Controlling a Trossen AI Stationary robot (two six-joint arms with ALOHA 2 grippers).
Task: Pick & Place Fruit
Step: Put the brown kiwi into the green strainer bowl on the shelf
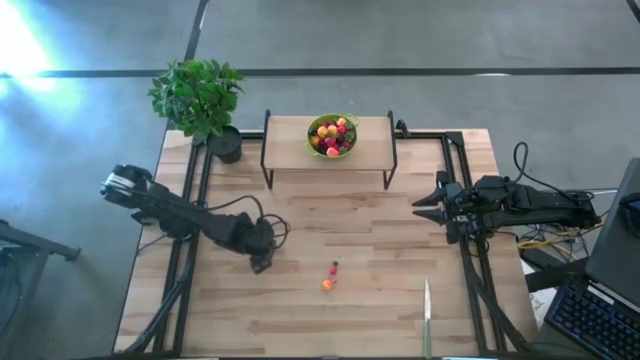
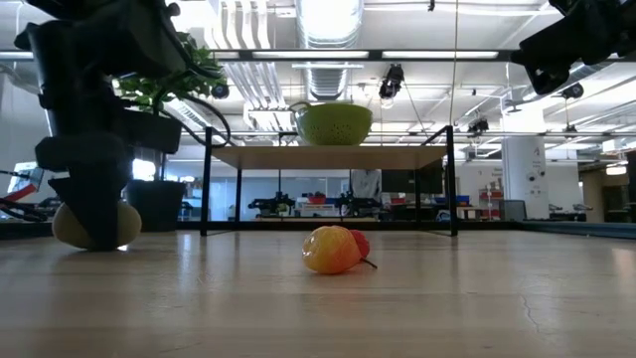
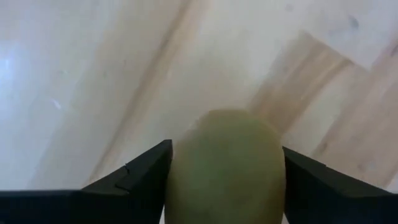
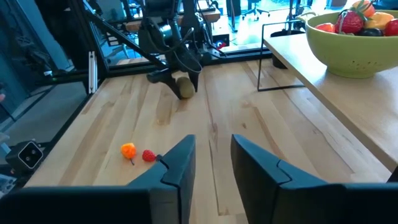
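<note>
In the overhead view the left gripper [image 1: 262, 262] was low over the left half of the wooden table [image 1: 380, 300], left of the frame's centre, with its two fingers set on either side of a fuzzy brown kiwi [image 3: 225, 168]. The left wrist view showed the kiwi filling the space between the dark fingers [image 3: 134, 177], which sat close against its sides, though whether they pressed on it or had only just come near could not be told; the jaws stood fairly wide. In the low view the kiwi [image 2: 96, 224] rested on the table at the left edge of the frame, partly hidden behind the gripper's dark body. Near the middle of the table, a little below centre in the overhead view, lay two small loose fruits close together but not touching: an orange-yellow fruit [image 1: 327, 284] and a small red berry [image 1: 334, 267]. At the top centre of the overhead view a low wooden shelf on black legs [image 1: 290, 140] carried a lime-green bowl [image 1: 316, 127] heaped with small fruits [image 1: 333, 137] in red, orange, yellow and dark purple. The right gripper [image 1: 425, 201] waited above the table's right edge, well apart from the fruit, its fingers parted by a narrow gap and holding nothing. A knife [image 1: 427, 318] lay at the lower right of the table, and a potted plant [image 1: 198, 98] stood at its upper left corner.
</note>
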